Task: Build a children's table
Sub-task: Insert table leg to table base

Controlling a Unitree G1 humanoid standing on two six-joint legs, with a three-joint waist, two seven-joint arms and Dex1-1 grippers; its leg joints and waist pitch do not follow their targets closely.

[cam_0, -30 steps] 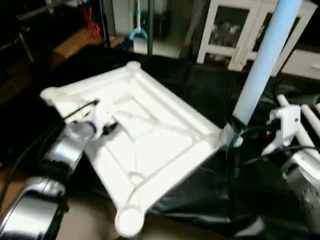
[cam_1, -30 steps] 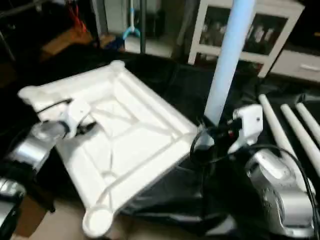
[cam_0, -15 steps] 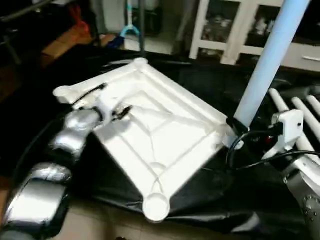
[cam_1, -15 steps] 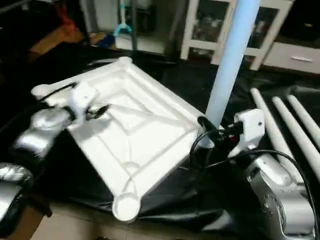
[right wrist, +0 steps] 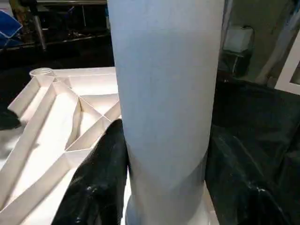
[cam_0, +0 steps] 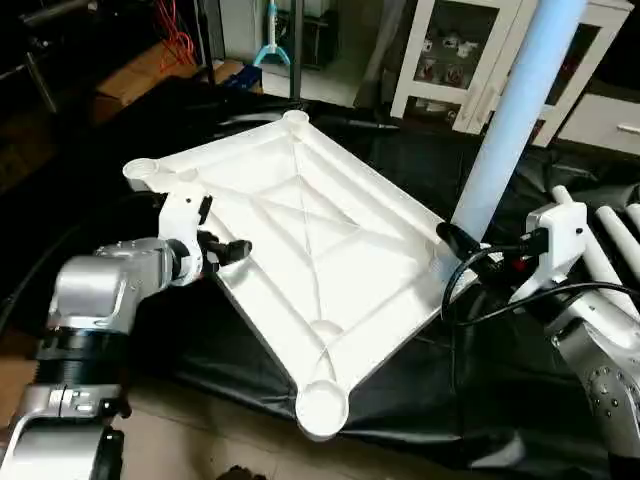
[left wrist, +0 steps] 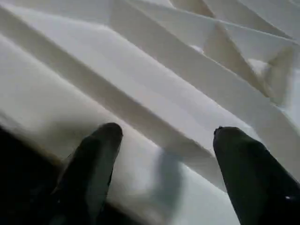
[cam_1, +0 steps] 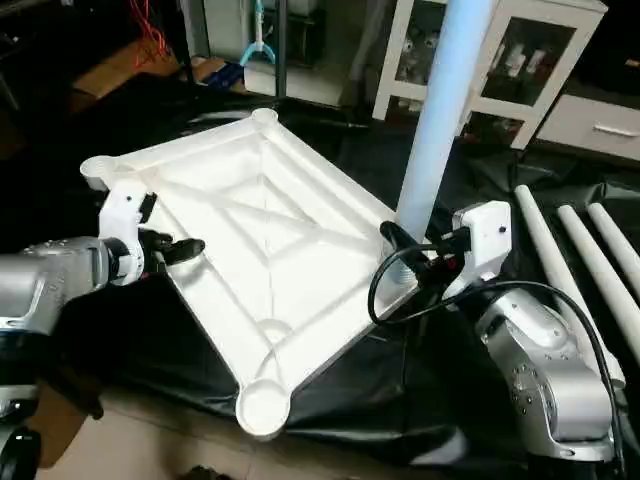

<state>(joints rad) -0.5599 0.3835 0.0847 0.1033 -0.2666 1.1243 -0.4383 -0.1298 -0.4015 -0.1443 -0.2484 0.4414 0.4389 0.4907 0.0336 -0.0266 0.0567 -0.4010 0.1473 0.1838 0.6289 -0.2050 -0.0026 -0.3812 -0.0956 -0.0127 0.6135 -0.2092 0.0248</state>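
Observation:
The children's table top (cam_0: 300, 230) lies upside down on a black sheet, its X ribs and round corner sockets facing up. One long white leg (cam_0: 510, 110) stands upright in the right corner socket. My right gripper (cam_0: 452, 245) is shut on that leg just above the socket, with a finger (right wrist: 101, 178) on each side of the tube. At the top's left rim my left gripper (cam_0: 228, 250) stands open. Its fingers (left wrist: 93, 159) straddle the rim, one outside over the dark sheet and one inside over the ribs.
Loose white legs (cam_1: 565, 275) lie side by side on the black sheet (cam_0: 420, 400) at the right. A white glass-door cabinet (cam_0: 450, 50) stands behind the table. A cardboard box (cam_0: 150, 75) sits at the far left, and bare floor shows at the near edge.
The top has swung around the leg corner, its near corner shifting right. My left gripper has come from over the ribs back to the left rim. The right gripper keeps its hold.

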